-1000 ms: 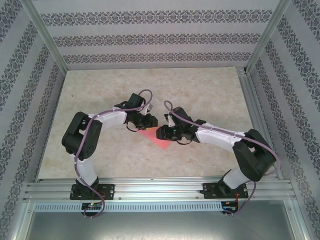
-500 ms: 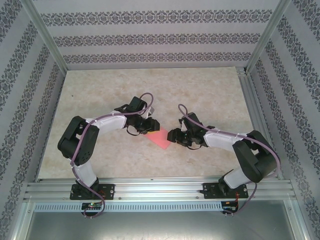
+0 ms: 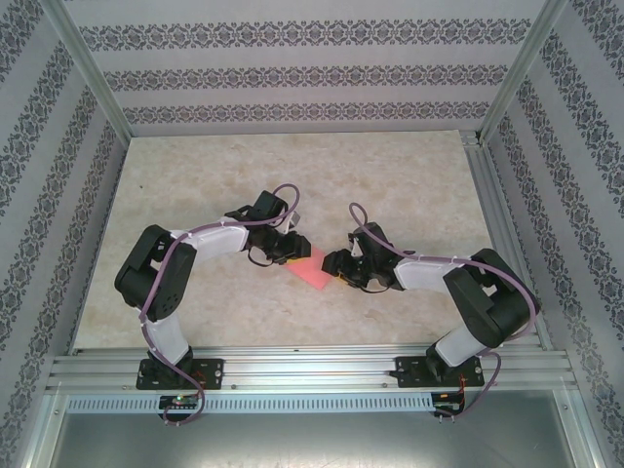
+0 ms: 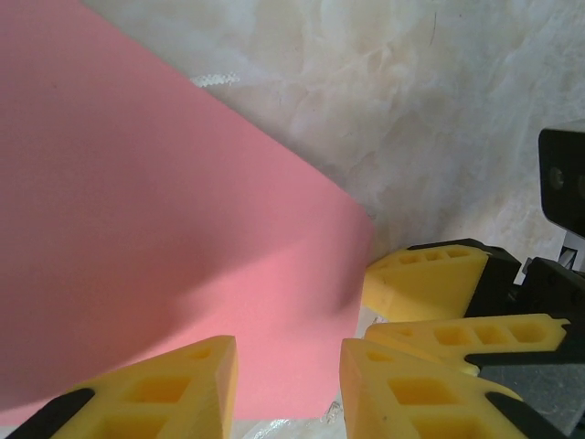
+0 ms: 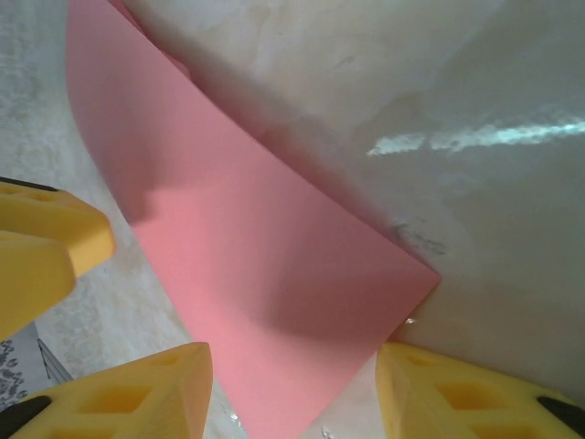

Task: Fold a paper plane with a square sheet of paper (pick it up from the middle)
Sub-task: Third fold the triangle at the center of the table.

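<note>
The pink-red sheet of paper [image 3: 314, 272] lies on the marble tabletop between my two grippers. My left gripper [image 3: 297, 252] hovers over the sheet's upper left edge. In the left wrist view its jaws [image 4: 288, 389] stand apart over the sheet [image 4: 164, 229], gripping nothing. My right gripper [image 3: 332, 264] sits at the sheet's right side. In the right wrist view it [image 5: 292, 402] is open, straddling a corner of the sheet [image 5: 265, 265]. A second layer of paper shows at that sheet's far end. The two grippers' yellow fingertips [image 4: 430, 279] almost meet.
The marble tabletop [image 3: 292, 166] stretches out behind the arms. Patterned walls and an aluminium frame [image 3: 93, 83] enclose the cell. A metal rail [image 3: 302, 366] with both arm bases runs along the near edge.
My right gripper pulled back to the right, uncovering more of the sheet, then edged left again with its jaws wider. My left arm shifted slightly.
</note>
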Tool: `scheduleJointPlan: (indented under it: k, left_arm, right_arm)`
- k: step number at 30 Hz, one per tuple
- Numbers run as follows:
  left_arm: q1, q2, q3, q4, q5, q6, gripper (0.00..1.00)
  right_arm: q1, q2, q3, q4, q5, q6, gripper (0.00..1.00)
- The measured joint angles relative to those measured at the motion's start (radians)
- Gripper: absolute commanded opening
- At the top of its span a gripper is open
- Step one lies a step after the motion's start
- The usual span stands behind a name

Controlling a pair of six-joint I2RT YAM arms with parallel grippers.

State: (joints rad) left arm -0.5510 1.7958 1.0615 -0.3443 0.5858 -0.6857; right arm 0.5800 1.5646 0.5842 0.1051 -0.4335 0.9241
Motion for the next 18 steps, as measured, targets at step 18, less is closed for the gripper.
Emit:
scheduleJointPlan:
  k: [18]
  left_arm:
    - [0.0,0.0,0.0,0.012,0.005,-0.053,0.53]
  right_arm:
    - [0.016,-0.07,-0.074,0.182,0.0,0.021,0.57]
